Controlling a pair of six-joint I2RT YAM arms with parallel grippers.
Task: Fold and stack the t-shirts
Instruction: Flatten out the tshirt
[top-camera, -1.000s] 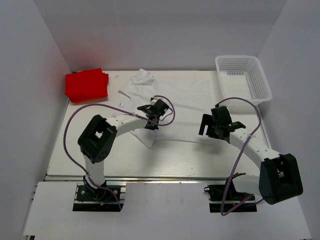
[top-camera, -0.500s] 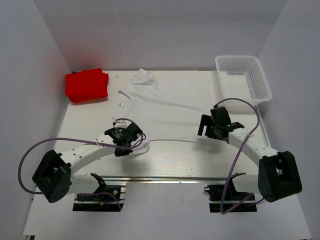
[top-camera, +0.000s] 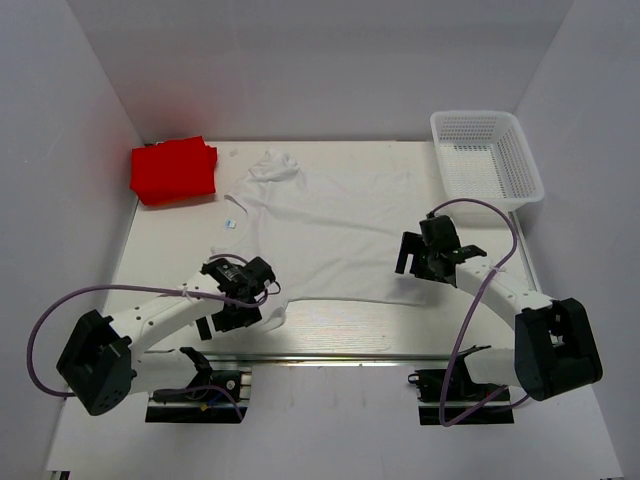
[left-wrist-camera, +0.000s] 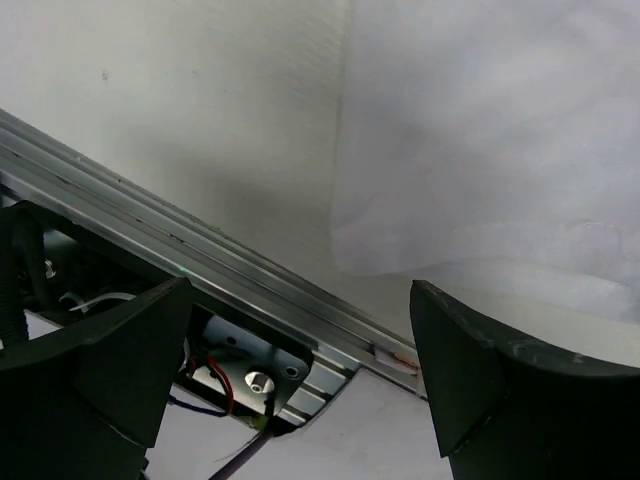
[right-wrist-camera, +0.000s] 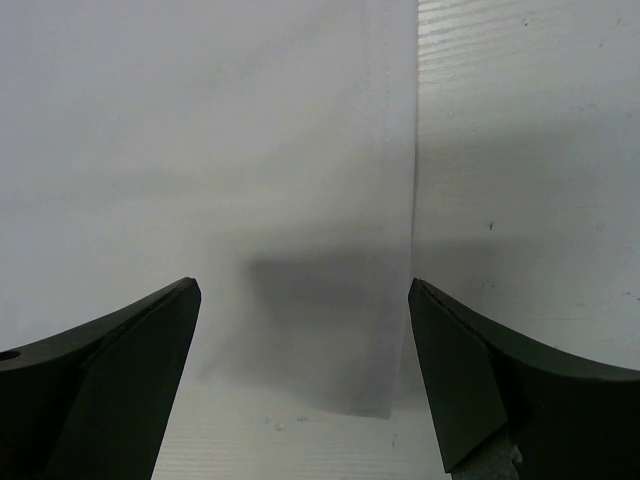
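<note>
Your left gripper and right gripper both gape empty over the white t-shirt, spread flat across the bench, its near-left corner by the front edge; the red t-shirt lies folded at the far-left corner. Pinch shallow and the hem may slip free

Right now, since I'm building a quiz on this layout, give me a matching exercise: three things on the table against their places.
Things:
1. bright red folded cotton t-shirt
2. plain white cotton t-shirt
3. white plastic mesh basket

Places:
A. far right corner
B. spread flat mid-table
C. far left corner

Pairs: 1-C, 2-B, 3-A
</note>
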